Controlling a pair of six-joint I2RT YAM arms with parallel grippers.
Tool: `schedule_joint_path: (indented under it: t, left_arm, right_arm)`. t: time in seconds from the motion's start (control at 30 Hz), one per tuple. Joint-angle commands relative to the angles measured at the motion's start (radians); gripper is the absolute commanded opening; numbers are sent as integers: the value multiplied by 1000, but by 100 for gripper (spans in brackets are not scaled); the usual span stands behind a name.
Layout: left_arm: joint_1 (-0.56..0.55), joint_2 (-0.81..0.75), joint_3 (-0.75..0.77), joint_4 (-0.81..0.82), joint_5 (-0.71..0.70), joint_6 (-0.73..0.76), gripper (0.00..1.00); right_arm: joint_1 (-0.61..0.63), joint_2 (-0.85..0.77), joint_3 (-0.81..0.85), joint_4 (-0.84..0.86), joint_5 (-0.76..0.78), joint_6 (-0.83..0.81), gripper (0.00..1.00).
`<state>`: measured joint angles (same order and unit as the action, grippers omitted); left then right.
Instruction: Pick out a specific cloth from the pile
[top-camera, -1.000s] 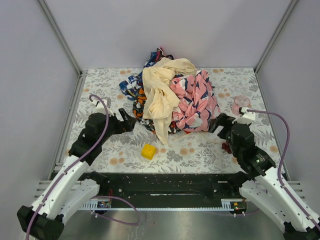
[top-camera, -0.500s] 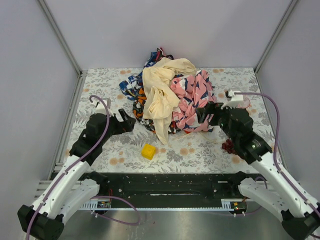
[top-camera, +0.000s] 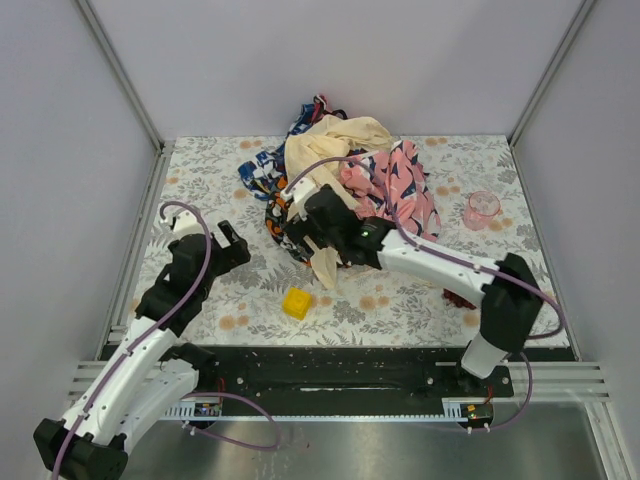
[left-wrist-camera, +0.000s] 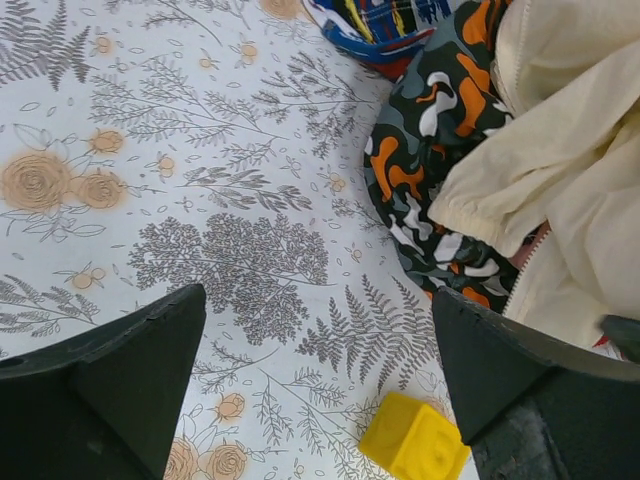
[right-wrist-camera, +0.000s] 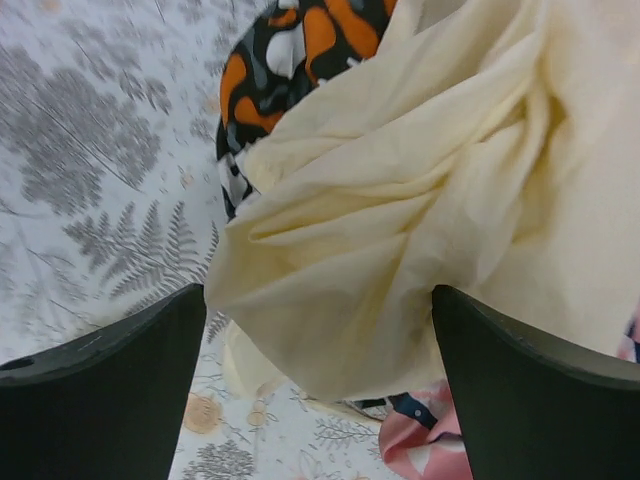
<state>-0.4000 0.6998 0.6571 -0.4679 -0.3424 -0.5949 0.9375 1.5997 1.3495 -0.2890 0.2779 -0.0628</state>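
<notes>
Over the near-left flank of the pile (top-camera: 395, 190), right gripper (top-camera: 298, 230) is hovering above the cream garment (right-wrist-camera: 420, 200), jaws spread wide and empty. Left gripper (top-camera: 236, 246) is hanging over the desk (top-camera: 200, 170), jaws likewise agape. Red-orange cloth is barely showing and is mostly buried. Step in hand: searching. Next move probably calling for the cream layer to be lifted aside.

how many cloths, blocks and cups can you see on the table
cloths: 5 showing (cream cloth, pink cloth, blue print cloth, camo cloth, red-orange cloth)
block: 1
cup: 1
total: 7
</notes>
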Motion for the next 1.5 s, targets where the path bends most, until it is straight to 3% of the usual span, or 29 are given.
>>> schedule_joint_path:
  t: [0.0, 0.13, 0.43, 0.6, 0.63, 0.73, 0.77, 0.83, 1.03, 1.17, 1.3, 1.47]
  left_arm:
    - [4, -49, -25, 11, -106, -20, 99]
    - [4, -65, -27, 8, -113, -19, 99]
    - [4, -56, -33, 9, -124, -13, 99]
    - [6, -56, -30, 5, -124, -13, 99]
    - [4, -57, -28, 5, -125, -14, 99]
    - [4, -63, -27, 2, -119, -13, 99]
    - [4, -66, -27, 3, -121, -14, 99]
    - [4, -74, -30, 3, -125, -14, 99]
    - [4, -72, -30, 6, -129, -13, 99]
    - [4, -59, -19, 12, -110, 0, 99]
    - [4, -42, -19, 58, -46, 26, 99]
    - [4, 3, -14, 141, 97, 66, 99]
  right_arm:
    - [69, 155, 91, -58, 125, -280, 99]
    - [83, 284, 122, -67, 231, -364, 99]
    - [64, 509, 155, -102, 170, -436, 99]
    - [37, 607, 171, -108, 274, -447, 98]
    - [34, 626, 177, -99, 297, -440, 90]
    - [21, 667, 191, -24, 423, -425, 53]
    - [20, 674, 194, 5, 464, -442, 39]
    - [14, 677, 201, 74, 545, -466, 0]
    - [4, 550, 200, 397, 650, -603, 0]
    - [-22, 445, 264, 510, 653, -678, 0]
    - [-86, 369, 359, 453, 578, -600, 0]
    - [-264, 377, 497, 250, 427, -405, 0]
